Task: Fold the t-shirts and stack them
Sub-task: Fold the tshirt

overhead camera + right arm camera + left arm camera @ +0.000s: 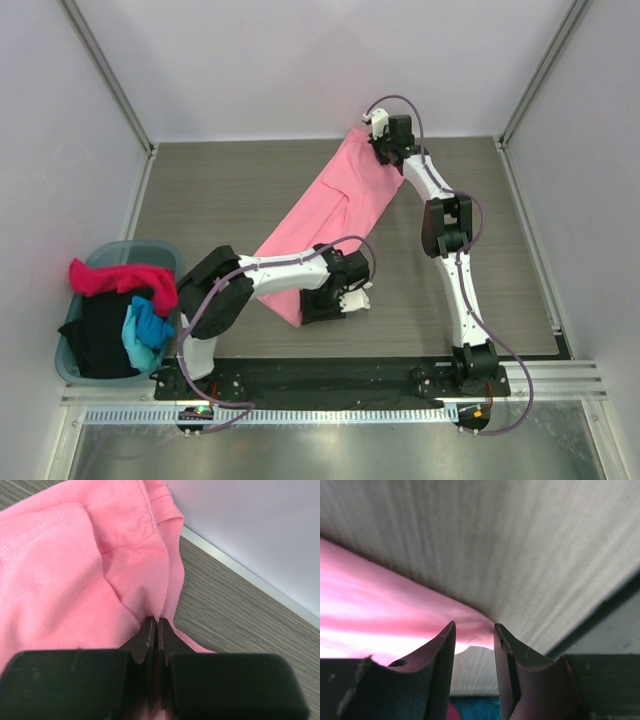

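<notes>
pink t-shirt (330, 205) lies diagonally on table (220, 190), far right to near centre. right gripper (156, 622) pinches far edge. left gripper (474, 625) spread at near corner: close on cloth, hold tension even, then fold.

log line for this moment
pink t-shirt: stretched diagonally | right gripper: shut on far end | left gripper: open at near end | teal basket: more shirts inside

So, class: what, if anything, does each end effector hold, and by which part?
The right end effector pinches the pink t-shirt by a fold at its far edge. The left end effector is open, holding nothing.
</notes>
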`<state>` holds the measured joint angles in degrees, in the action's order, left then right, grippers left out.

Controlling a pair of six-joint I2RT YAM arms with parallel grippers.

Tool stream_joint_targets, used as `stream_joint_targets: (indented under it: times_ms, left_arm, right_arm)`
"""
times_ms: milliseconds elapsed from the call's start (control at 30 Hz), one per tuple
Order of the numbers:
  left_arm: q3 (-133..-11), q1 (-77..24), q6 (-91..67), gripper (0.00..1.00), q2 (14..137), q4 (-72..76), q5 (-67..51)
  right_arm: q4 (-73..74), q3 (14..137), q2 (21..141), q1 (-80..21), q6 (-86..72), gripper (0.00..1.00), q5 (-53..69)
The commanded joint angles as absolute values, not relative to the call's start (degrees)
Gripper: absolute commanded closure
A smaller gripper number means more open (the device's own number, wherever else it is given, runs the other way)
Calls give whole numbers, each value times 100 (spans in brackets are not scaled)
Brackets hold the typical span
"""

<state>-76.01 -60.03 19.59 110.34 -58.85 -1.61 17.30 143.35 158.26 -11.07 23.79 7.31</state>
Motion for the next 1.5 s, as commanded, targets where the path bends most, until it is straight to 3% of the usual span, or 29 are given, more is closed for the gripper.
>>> stream_joint_targets:
  times_ms: [0, 333, 400, 533, 633, 733, 1333, 1367, 1400, 1467]
  left_arm:
    - [-7524, -5924, 1863, 62, 11083, -5572, 368]
    - [-7506, -5871, 1828, 57, 11293, -5484, 379]
    - [-7541, -5871, 1819, 63, 11364, -5581, 194]
    - [-7637, -5871, 1767, 90, 11443, -5704, -447]
    - [-7682, -5932, 1714, 99, 11435, -5739, -887]
    - [-7760, -6020, 1723, 100, 11461, -5766, -1238]
    - [-9781, -6583, 1617, 99, 12550, -5792, -2065]
    - [-9852, -6583, 1556, 97, 12577, -5809, -2048]
    - [-9940, -6583, 1512, 82, 12577, -5827, -2013]
    - [-10212, -6583, 1407, 74, 12420, -5853, -1908]
  right_arm:
    - [1617, 14256, 15557, -1107, 2294, 99, 817]
    - [1705, 14186, 15548, -1107, 2224, 99, 932]
    - [1714, 14168, 15522, -1107, 2224, 99, 932]
    - [1653, 14221, 15600, -1099, 2259, 99, 932]
    - [1460, 14308, 15697, -1099, 2127, 99, 923]
    - [1213, 14343, 15802, -1107, 1908, 99, 1072]
    - [-281, 14651, 16172, -1441, 1653, 99, 1389]
    - [-429, 14643, 16163, -1450, 1600, 99, 1276]
    - [-492, 14634, 16102, -1441, 1460, 98, 1161]
    - [-545, 14573, 15900, -1389, 1293, 80, 968]
